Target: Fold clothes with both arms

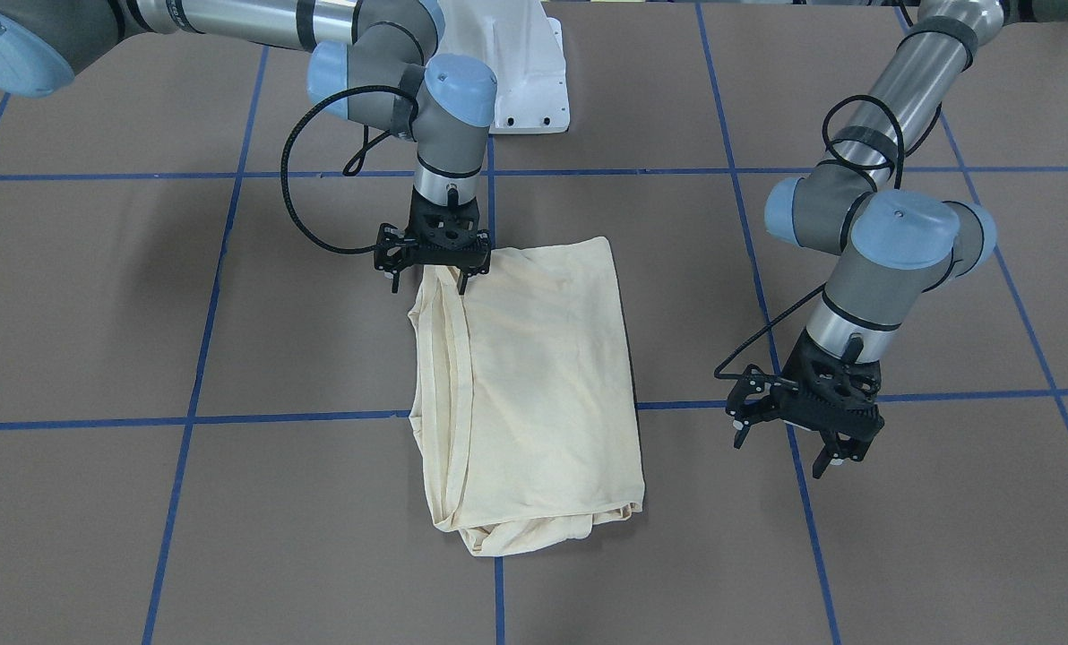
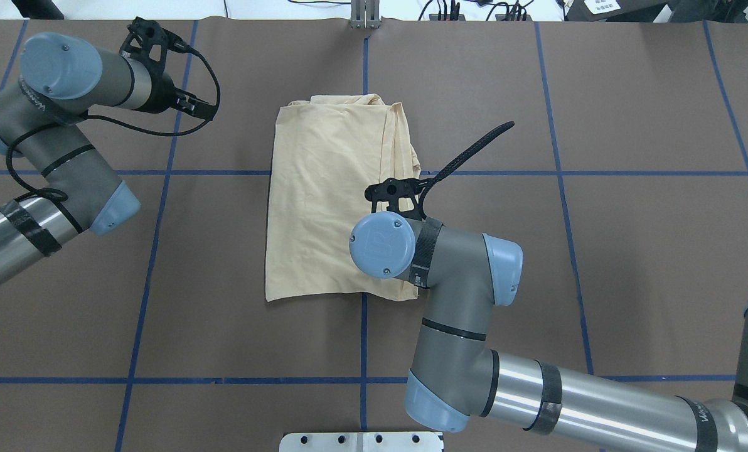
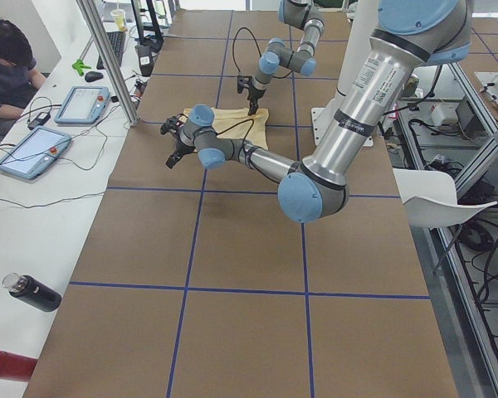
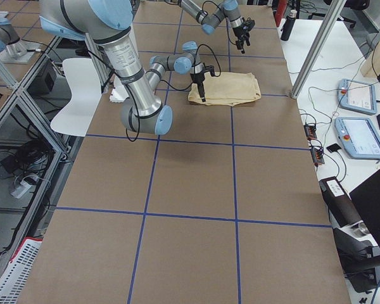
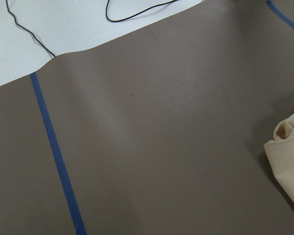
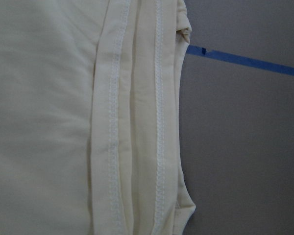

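Note:
The pale cream-yellow shirt (image 1: pixel 534 385) lies folded into a long rectangle at the middle of the table (image 2: pixel 330 201). Its print and neck label are hidden. My right gripper (image 1: pixel 429 285) is open low over the shirt's corner nearest the robot base, one fingertip (image 1: pixel 462 285) over the fabric and the other beside its edge. The right wrist view shows the shirt's stacked stitched hems (image 6: pixel 137 122) close up. My left gripper (image 1: pixel 783 452) is open and empty above bare table, off to the shirt's side. The left wrist view shows only a shirt corner (image 5: pixel 289 152).
The brown table cover (image 1: pixel 901 555) carries a grid of blue tape lines (image 1: pixel 185 421). The white pedestal base (image 1: pixel 525 72) stands behind the shirt. An operator (image 3: pixel 8 66) and tablets (image 3: pixel 33 153) are at the far edge, with bottles (image 3: pixel 29 292).

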Robot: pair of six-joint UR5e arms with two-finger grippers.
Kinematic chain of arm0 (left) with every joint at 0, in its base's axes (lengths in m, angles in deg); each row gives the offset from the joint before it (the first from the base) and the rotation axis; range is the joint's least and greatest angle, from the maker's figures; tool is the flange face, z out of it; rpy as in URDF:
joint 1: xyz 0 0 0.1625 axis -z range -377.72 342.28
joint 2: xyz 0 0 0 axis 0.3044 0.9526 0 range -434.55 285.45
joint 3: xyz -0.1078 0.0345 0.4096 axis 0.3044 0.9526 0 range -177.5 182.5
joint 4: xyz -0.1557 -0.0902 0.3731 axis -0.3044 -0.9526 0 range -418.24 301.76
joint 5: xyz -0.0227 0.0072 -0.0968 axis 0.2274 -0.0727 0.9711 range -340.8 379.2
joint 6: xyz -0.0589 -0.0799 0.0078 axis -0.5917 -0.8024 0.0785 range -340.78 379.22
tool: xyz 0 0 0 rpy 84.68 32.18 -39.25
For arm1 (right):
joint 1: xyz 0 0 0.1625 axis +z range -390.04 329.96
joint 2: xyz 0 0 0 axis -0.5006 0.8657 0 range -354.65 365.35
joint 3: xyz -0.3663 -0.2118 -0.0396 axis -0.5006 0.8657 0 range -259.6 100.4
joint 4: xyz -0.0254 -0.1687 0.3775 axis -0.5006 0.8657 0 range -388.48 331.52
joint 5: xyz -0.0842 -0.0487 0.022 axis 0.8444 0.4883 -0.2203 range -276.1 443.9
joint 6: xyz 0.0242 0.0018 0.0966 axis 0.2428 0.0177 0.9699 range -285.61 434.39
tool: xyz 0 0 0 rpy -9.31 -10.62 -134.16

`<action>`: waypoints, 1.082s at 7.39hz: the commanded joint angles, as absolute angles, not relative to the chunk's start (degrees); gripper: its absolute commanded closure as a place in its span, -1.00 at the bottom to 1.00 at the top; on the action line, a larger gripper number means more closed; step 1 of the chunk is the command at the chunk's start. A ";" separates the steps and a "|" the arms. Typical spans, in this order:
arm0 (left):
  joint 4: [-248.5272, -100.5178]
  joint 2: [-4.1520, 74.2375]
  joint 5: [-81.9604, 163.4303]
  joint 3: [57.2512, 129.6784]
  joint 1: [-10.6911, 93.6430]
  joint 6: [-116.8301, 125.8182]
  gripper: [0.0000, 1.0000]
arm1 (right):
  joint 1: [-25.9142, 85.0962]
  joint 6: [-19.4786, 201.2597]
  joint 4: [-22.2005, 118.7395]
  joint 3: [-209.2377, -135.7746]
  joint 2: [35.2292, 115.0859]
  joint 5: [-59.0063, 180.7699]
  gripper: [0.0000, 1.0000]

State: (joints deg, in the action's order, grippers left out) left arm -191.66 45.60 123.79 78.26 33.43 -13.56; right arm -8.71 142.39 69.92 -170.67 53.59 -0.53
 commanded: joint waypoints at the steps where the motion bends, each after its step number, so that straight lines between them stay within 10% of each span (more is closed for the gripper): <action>1: -191.66 45.59 123.79 78.26 33.43 -13.56 -1.00 | -8.77 142.33 70.14 -170.65 53.34 -0.47 -1.00; 5: -191.66 45.59 123.88 78.26 33.43 -13.56 -1.00 | -10.26 142.33 68.39 -169.86 53.07 0.14 -0.98; 8: -191.66 45.59 123.79 78.17 33.26 -13.56 -1.00 | -10.62 135.61 68.55 -169.69 52.81 0.32 0.10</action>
